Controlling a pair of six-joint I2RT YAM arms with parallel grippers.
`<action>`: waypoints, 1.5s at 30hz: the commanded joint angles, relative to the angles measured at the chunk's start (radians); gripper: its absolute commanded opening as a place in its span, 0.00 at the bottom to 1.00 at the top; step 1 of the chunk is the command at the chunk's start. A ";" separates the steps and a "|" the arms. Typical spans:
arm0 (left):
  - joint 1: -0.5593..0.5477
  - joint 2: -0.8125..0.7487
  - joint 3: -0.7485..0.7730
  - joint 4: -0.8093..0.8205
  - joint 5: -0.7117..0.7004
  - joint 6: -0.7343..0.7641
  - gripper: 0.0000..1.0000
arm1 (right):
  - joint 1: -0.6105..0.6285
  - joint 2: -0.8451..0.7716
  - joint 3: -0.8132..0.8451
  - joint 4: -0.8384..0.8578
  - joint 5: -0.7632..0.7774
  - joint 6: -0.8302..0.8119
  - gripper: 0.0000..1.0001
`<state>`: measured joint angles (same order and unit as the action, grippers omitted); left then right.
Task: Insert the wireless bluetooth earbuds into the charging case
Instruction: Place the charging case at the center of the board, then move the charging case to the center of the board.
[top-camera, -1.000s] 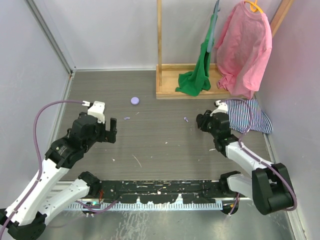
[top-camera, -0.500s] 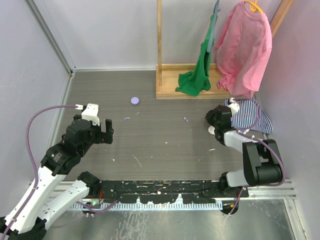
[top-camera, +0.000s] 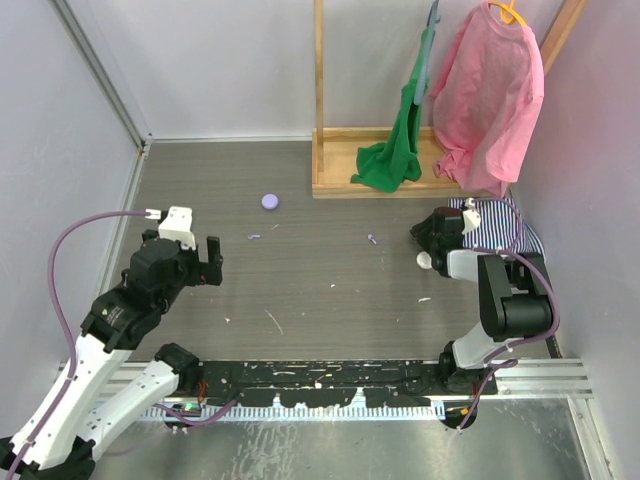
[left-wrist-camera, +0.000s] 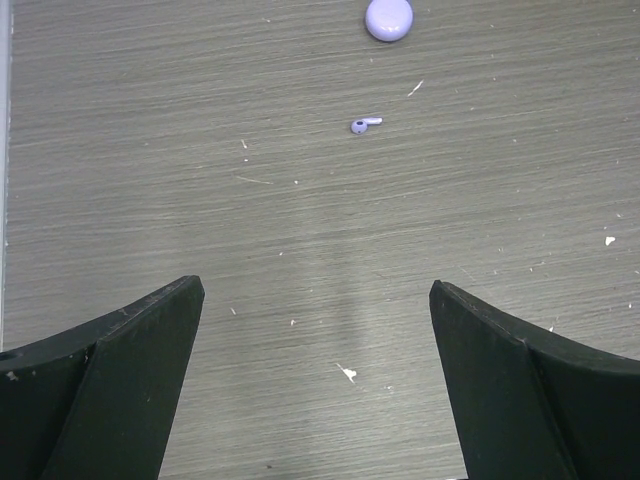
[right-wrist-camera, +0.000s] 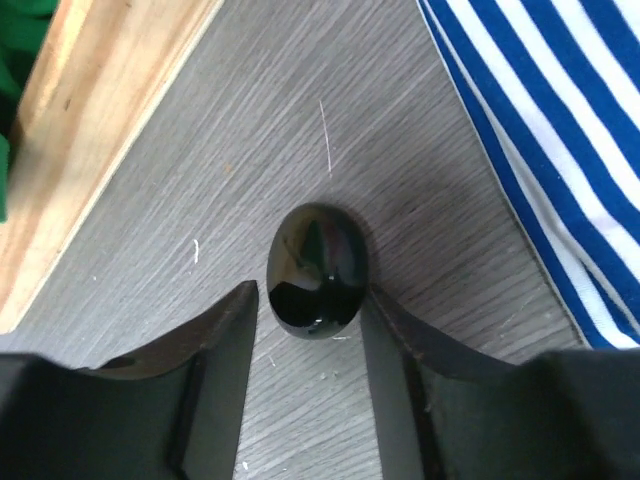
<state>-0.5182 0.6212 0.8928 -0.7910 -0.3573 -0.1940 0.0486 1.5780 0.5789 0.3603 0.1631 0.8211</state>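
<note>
From above, the left hand (top-camera: 212, 262) hangs well above the grey surface (top-camera: 320, 300) with its jaws spread and nothing between them. A lilac earbud (top-camera: 254, 237) lies just beyond it, and the round lilac charging case (top-camera: 270, 200) lies farther back. A second lilac earbud (top-camera: 372, 239) lies loose near the middle. The right hand (top-camera: 428, 236) is down at the edge of the striped cloth (top-camera: 512, 240).

The left wrist view shows the same earbud (left-wrist-camera: 365, 124) ahead of the wide-open fingers (left-wrist-camera: 120, 390) and slightly right of centre, with the lilac case (left-wrist-camera: 388, 18) beyond it, lid closed.

In the right wrist view, a glossy black charging case (right-wrist-camera: 317, 270) sits on the surface between the wooden rack base (right-wrist-camera: 90, 130) and the striped cloth (right-wrist-camera: 540, 140). The right hand's (right-wrist-camera: 313, 290) fingers (right-wrist-camera: 215, 370) bracket its flanks closely. I cannot tell whether they press on it.

This looks like the opening step, setting down a case, since every visible earbud is still outside one. Next, the right hand likely needs to finish letting go of that slippery shell. The left hand needs a short, well-aligned reach to the tiny bud.
</note>
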 joint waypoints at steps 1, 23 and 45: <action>0.006 0.006 -0.002 0.066 -0.026 -0.004 0.98 | -0.010 -0.032 0.033 -0.053 0.021 0.025 0.55; 0.040 -0.010 0.017 0.060 0.152 -0.018 0.98 | -0.010 -0.605 -0.161 -0.135 -0.264 -0.271 0.82; 0.045 0.615 0.153 0.373 0.105 -0.178 1.00 | 0.100 -0.759 -0.431 0.312 -0.461 -0.274 1.00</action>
<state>-0.4820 1.1671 0.9554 -0.5892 -0.1699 -0.3958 0.1005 0.8192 0.1303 0.5632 -0.2981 0.5758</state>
